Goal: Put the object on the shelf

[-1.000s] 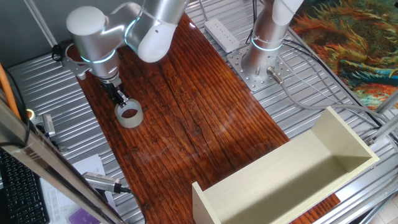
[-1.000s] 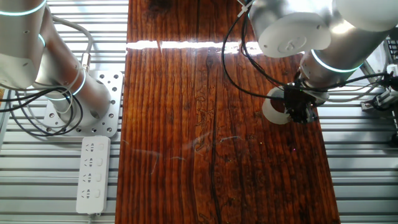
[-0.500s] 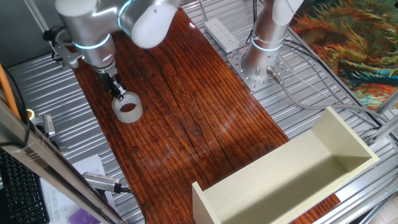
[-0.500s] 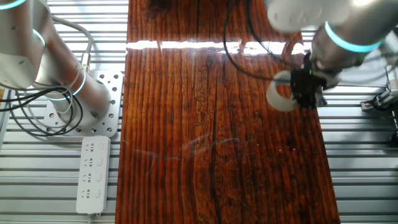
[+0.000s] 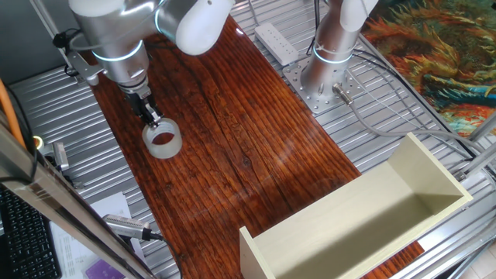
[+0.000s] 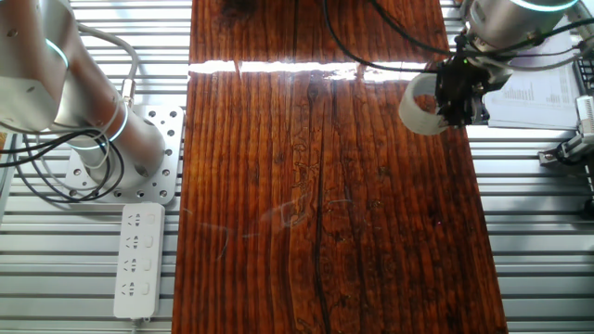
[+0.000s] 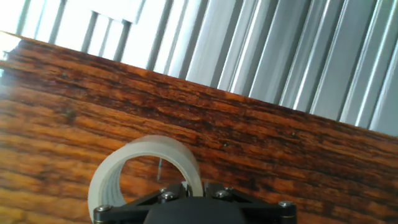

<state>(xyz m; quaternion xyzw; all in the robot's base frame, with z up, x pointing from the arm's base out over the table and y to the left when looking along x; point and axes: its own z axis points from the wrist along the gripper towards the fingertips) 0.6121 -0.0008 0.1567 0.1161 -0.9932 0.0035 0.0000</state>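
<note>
The tape roll (image 5: pixel 163 139) is a whitish translucent ring, held clear of the dark wooden tabletop (image 5: pixel 248 147) near its left side. My gripper (image 5: pixel 153 118) is shut on the roll's wall, gripping its upper rim. In the other fixed view the roll (image 6: pixel 419 103) hangs at the gripper (image 6: pixel 455 96) over the table's right edge. In the hand view the roll (image 7: pixel 146 171) fills the lower middle, its wall pinched between the jaws. The shelf (image 5: pixel 364 213), a long cream open box, lies at the table's near right end.
The second arm's base (image 5: pixel 329 58) and cables stand on the metal frame at the right. A white power strip (image 5: pixel 277 43) lies at the far side. Papers (image 6: pixel 538 88) lie beside the table's edge near the gripper. A keyboard (image 5: pixel 27 232) sits at the lower left.
My gripper has lifted the tape roll off the table, and the arm has risen and shifted slightly with the roll in it.
</note>
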